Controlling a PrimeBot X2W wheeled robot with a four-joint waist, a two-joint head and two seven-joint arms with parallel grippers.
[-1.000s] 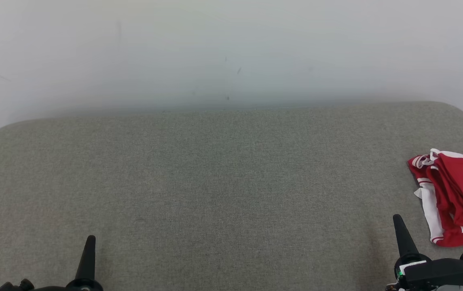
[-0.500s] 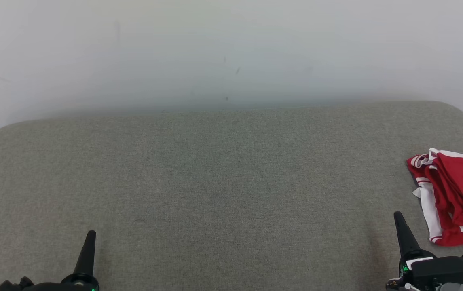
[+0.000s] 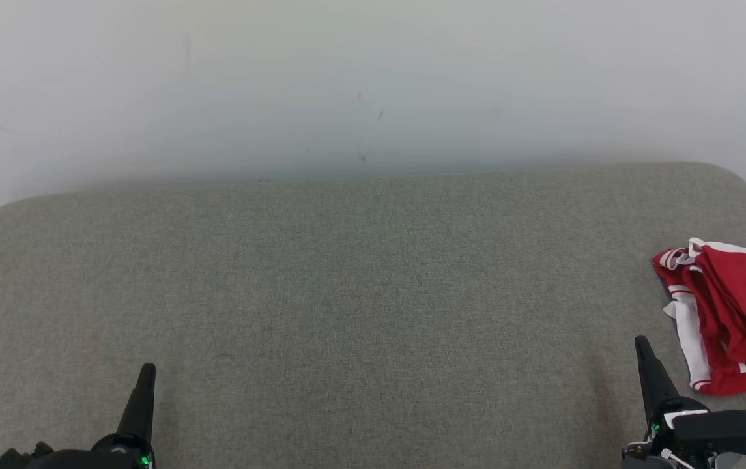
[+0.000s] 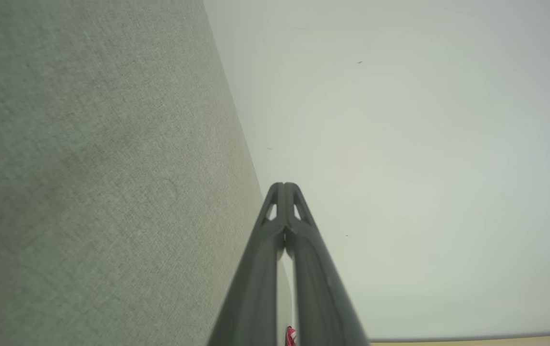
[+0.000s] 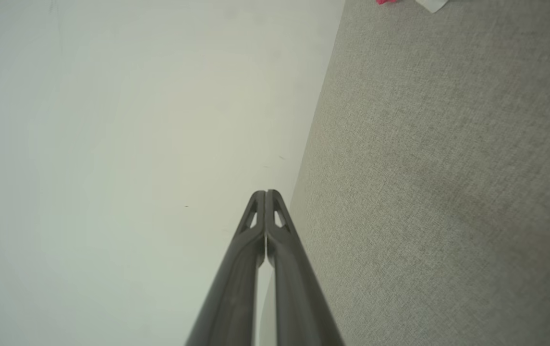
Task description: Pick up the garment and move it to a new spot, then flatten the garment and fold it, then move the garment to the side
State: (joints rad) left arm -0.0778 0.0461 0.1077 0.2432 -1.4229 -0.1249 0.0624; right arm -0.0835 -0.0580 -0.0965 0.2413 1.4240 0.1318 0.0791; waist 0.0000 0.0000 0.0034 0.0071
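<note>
Grey cushion (image 3: 346,293) by white wall (image 3: 373,78) bears red garment (image 3: 737,306) near clenched right claw (image 3: 641,345), left claw (image 3: 147,371) clenched

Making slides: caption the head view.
Folded red-and-white cloth garment on grey fabric surface, beside shut dark right gripper; dark left gripper shut.

Red garment in room: grey fabric surface (image 3: 346,293), white wall (image 3: 373,71)

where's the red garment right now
In the head view the red garment lies at the right edge of the grey cushion, just beyond the right gripper.
</note>
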